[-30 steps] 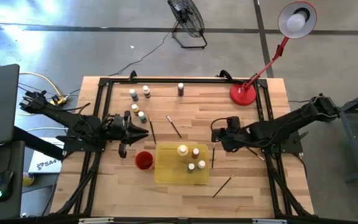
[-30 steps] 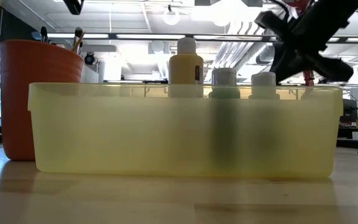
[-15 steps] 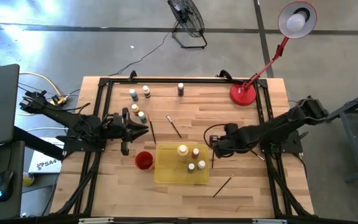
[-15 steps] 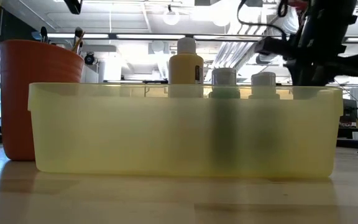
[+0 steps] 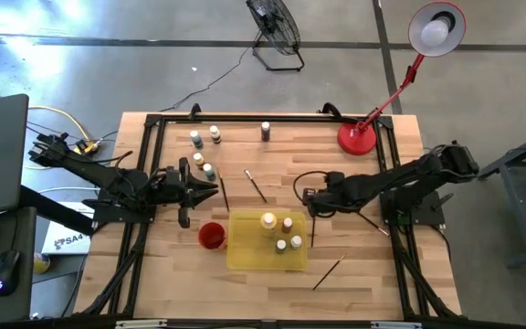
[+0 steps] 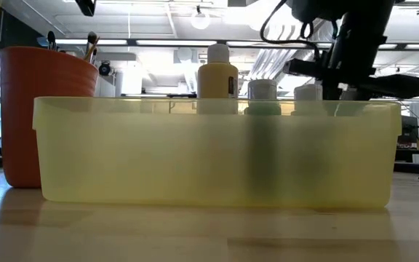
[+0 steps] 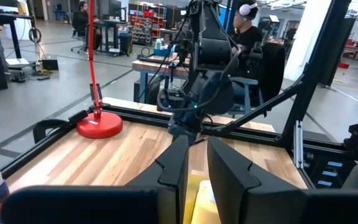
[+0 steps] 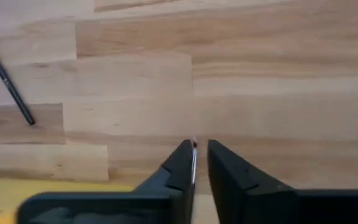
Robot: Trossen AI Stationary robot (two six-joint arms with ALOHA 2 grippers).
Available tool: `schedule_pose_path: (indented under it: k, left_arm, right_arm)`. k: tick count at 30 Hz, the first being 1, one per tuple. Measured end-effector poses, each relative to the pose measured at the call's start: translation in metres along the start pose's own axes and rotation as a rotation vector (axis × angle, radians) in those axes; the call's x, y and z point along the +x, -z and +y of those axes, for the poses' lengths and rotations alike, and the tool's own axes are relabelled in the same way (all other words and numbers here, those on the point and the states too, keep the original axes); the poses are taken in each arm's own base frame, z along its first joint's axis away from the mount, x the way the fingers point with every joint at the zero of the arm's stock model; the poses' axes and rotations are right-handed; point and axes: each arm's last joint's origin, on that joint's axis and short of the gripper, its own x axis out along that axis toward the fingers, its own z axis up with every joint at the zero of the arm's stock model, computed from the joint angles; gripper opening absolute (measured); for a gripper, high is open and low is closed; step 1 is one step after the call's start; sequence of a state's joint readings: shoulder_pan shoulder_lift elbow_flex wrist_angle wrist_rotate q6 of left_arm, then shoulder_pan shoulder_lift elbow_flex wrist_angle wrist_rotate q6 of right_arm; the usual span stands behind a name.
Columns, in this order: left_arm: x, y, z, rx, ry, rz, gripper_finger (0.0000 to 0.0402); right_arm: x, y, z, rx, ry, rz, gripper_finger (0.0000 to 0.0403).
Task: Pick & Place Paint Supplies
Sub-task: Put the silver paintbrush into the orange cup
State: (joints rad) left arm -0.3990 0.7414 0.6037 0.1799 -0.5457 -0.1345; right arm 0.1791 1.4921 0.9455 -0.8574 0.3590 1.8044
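Your right pincer (image 5: pixel 311 203) hangs just beyond the tray's (image 5: pixel 245 260) far right corner, fingers slightly parted around a thin pale sliver I can't identify. Four bottles (image 5: pixel 268 221) stand in the tray; a brush (image 8: pixel 8 81) lies on open bench (image 5: pixel 290 160) beyond. Left pincer (image 5: pixel 210 188) waits, slightly parted, by the left bottles (image 5: pixel 208 171). No readable labels.

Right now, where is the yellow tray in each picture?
High view: yellow tray low in the middle, beside the red cup.
Low view: its wall fills the middle.
Left wrist view: a yellow sliver close up.
Right wrist view: a yellow strip close up.
Shared landmark: the wooden table.
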Motion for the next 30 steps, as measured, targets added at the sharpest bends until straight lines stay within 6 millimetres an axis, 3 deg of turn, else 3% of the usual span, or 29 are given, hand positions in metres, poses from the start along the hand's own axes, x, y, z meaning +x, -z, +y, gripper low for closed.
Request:
schedule_pose_path:
  k: [4, 8, 15, 21, 30]
  left_arm:
    - [0.000, 0.000, 0.000, 0.001, 0.000, 0.002, 0.0058]
    - [0.000, 0.000, 0.000, 0.002, 0.000, 0.003, 0.0058]
    - [0.000, 0.000, 0.000, 0.012, -0.012, 0.002, 0.0058]
    - [0.000, 0.000, 0.000, 0.012, -0.012, 0.002, 0.0058]
    - [0.000, 0.000, 0.000, 0.013, -0.014, 0.003, 0.0058]
  right_arm:
    - [0.007, -0.003, 0.002, 0.048, 0.024, 0.013, 0.0091]
    - [0.022, -0.002, 0.006, 0.066, 0.075, 0.059, 0.0106]
    - [0.049, 0.007, 0.014, 0.075, 0.114, 0.117, 0.0085]
    - [0.051, 0.008, 0.014, 0.099, 0.121, 0.116, 0.0067]
    - [0.052, 0.005, 0.016, 0.119, 0.106, 0.116, 0.0075]
